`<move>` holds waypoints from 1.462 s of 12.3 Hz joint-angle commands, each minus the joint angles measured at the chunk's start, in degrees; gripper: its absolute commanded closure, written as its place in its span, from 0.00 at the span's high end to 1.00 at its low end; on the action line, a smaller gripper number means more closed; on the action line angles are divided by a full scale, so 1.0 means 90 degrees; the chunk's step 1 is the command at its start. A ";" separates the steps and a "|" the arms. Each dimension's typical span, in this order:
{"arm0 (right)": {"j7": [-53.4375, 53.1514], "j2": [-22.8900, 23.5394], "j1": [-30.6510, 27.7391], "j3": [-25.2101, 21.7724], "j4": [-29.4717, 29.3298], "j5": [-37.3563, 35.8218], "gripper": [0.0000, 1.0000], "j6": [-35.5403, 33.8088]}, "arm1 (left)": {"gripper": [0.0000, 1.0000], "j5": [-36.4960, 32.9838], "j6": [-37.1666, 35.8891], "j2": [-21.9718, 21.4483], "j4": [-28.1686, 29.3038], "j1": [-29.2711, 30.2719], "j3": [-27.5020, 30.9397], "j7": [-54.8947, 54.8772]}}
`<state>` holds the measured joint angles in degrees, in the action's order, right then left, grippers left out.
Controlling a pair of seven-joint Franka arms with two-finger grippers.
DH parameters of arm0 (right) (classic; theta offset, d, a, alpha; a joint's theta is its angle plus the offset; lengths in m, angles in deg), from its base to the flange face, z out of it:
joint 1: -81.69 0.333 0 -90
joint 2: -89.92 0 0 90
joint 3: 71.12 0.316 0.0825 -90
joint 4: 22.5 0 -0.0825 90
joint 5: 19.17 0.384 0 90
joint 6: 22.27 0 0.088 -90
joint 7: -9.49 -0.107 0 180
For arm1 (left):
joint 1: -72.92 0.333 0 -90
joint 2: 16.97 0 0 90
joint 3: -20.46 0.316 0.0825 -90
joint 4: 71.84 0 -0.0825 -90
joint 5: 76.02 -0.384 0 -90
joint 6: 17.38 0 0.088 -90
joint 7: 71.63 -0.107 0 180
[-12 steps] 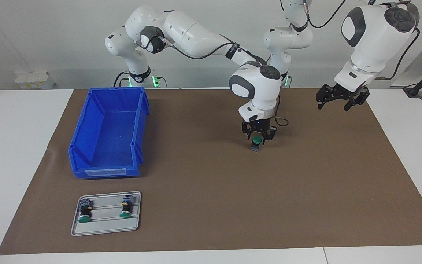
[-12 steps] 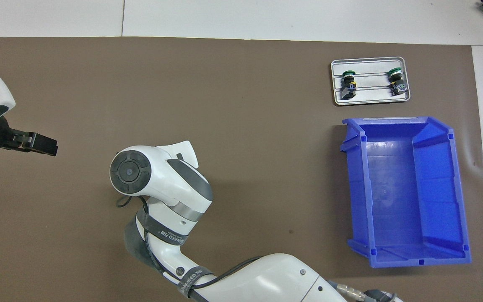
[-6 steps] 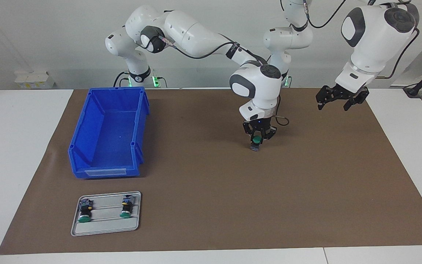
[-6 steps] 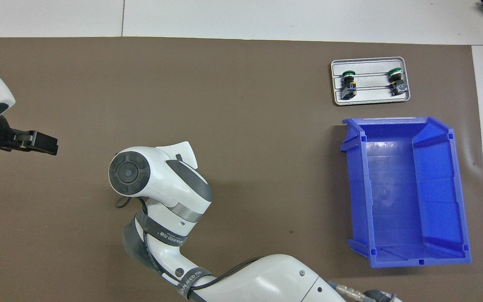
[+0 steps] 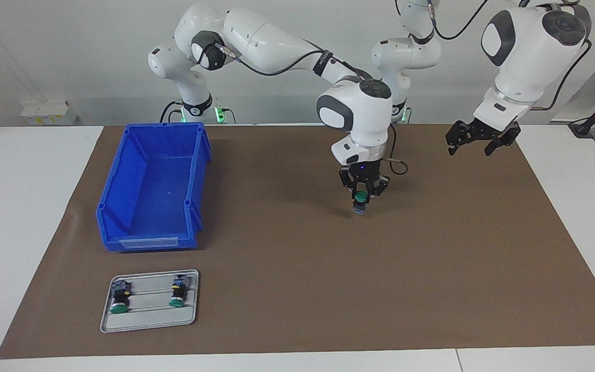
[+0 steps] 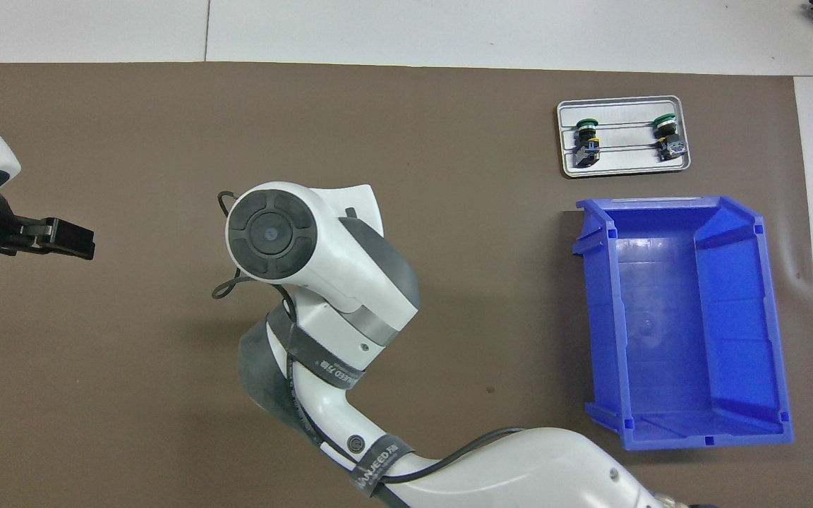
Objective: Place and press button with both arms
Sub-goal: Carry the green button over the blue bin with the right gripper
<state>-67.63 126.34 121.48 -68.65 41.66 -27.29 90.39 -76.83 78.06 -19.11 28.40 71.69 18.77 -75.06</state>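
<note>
1. Facing view: the right gripper is clamped on the green-capped button, held over the middle of the brown mat, well clear of it
2. The left gripper waits with fingers spread wide, holding nothing, over the mat's left-arm end
3. Judged progress: picked up; setting down and pressing remain
4. Two spare switches lie on the grey tray, beside the blue bin

You see the right gripper closed on the button, holding it above the brown mat. The left gripper hangs open over the left arm's end of the mat. The blue bin stands toward the right arm's end, with the grey tray farther from the robots carrying two spare switches.
</note>
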 commanded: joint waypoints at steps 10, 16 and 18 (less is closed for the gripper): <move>0.5183 -0.4094 -0.3051 0.0097 0.4413 0.0542 0.00 -0.0622 | 1.00 -0.0105 0.0039 -0.0142 0.0123 0.0029 -0.0018 0.0068; 0.8029 -0.4037 -0.4478 0.0087 0.5047 0.1010 0.00 0.0215 | 1.00 -0.0105 0.0039 -0.0142 0.0123 0.0029 -0.0018 0.0068; 0.8595 -0.3784 -0.4782 0.0087 0.5165 0.1020 0.00 0.0528 | 1.00 -0.0105 0.0039 -0.0142 0.0123 0.0029 -0.0018 0.0068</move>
<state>5.09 91.14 81.04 -68.67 86.23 -19.51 92.02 -76.83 78.06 -19.12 28.40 71.70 18.77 -75.05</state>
